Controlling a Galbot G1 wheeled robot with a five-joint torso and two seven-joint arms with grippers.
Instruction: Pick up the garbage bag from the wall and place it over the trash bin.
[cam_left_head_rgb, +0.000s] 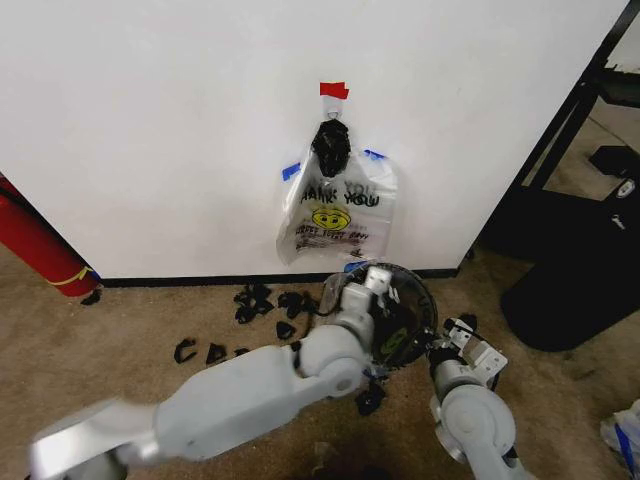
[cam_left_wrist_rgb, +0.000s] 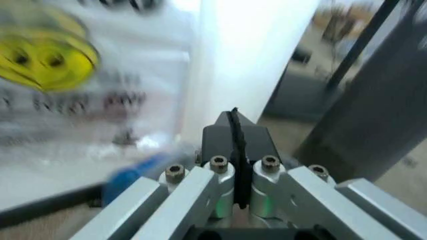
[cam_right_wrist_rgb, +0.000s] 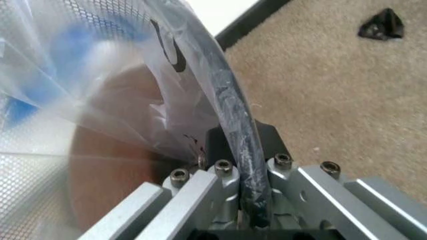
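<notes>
Garbage bag (cam_right_wrist_rgb: 133, 95) drapes inside the trash bin (cam_right_wrist_rgb: 233, 107), whose rim my right end effector (cam_right_wrist_rgb: 243, 165) clamps; my left end effector (cam_left_wrist_rgb: 235, 131) is pinched closed on a thin black strip.

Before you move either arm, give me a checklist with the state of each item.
1. Right end effector clamped on the trash bin rim: ok, shut over the black rim.
2. Garbage bag caught in that grip: ok, plastic is pinched against the rim.
3. Bag draped around the whole rim: cannot tell.
4. Left end effector free: not ok, shut with a thin black strip between its fingers, pointing at the wall.
5. Bunch of bags hanging under the black clip: ok.
6. Floor by the bin free of clutter: not ok, black scraps lie scattered.
</notes>
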